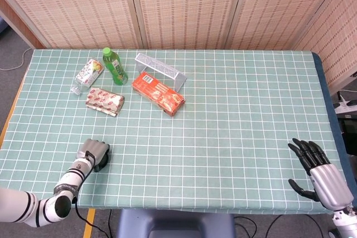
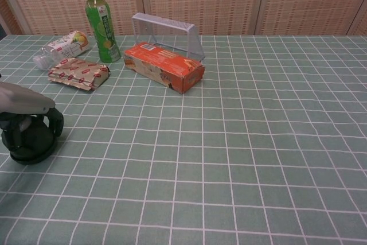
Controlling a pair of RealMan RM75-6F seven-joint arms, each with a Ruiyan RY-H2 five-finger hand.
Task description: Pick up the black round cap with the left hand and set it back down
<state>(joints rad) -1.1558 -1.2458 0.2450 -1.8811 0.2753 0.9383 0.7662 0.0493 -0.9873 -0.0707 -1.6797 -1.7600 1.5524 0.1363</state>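
While the black round cap (image 2: 30, 143) sits on the green checked bench (image 1: 234, 115) near its front left edge, the left hand (image 1: 92, 151) covers it from above with its fingers (image 2: 56, 121) curled down around its sides, clamped on it. Farther back on the left stand a green bottle (image 1: 114, 66), a bottle lying on its side (image 1: 87, 74), a red-and-white packet (image 1: 105, 101), an orange box (image 1: 158, 92) and a clear rack (image 1: 160, 68). The right hand (image 1: 321, 174) hovers above the front right corner, fingers apart and holding nothing.
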